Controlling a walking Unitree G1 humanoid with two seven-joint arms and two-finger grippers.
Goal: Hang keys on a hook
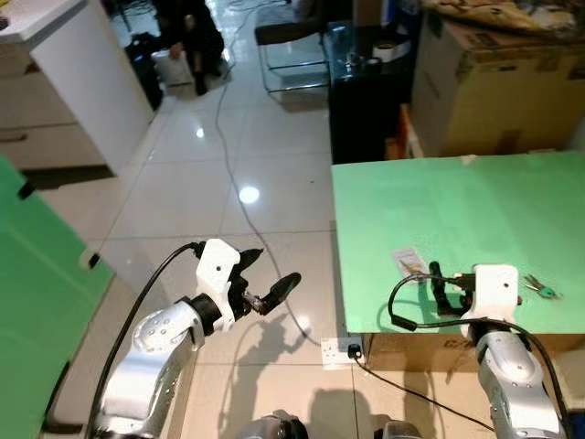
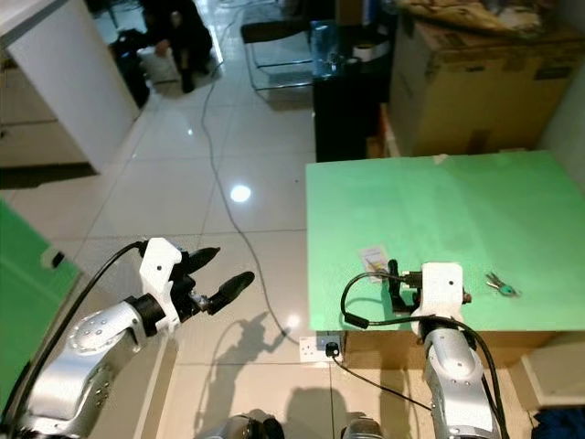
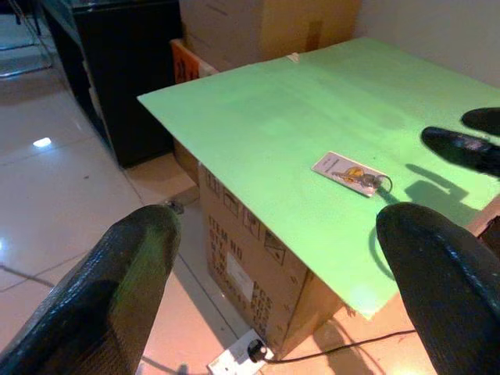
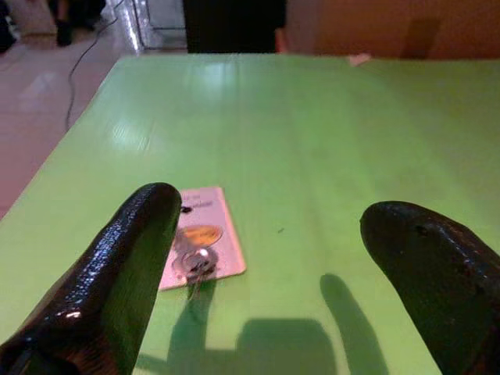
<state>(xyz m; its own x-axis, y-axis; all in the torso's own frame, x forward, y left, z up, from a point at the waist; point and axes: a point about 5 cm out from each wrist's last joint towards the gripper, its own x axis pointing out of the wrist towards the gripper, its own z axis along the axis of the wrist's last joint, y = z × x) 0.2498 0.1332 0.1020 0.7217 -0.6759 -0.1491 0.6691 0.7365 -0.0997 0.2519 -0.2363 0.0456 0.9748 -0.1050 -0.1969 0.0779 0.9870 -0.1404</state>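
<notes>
A green table top (image 1: 475,210) is sitting on cardboard boxes, and everything here is placed from it. Near its front edge, a set of keys (image 4: 195,262) on a ring is lying on a small pale tag card (image 1: 409,262), touching it. A second bunch of keys with a green fob (image 1: 539,289) is lying farther along the same front edge, towards the robot's right.

The right gripper (image 1: 448,288) is hovering over the front edge of the table, between the 2 sets of keys and just beside the tag card. Its 2 black fingers (image 4: 125,266) are spread wide apart and gripping nothing; in the right wrist view the keys are showing just beside 1 finger.

The left gripper (image 1: 265,279) is hanging over the tiled floor (image 1: 210,174), well off the table's left edge. Its 2 fingers (image 3: 117,289) are also standing wide open and empty.

A white power socket (image 1: 341,347) with a black cable is lying on the floor against the box under the table.
</notes>
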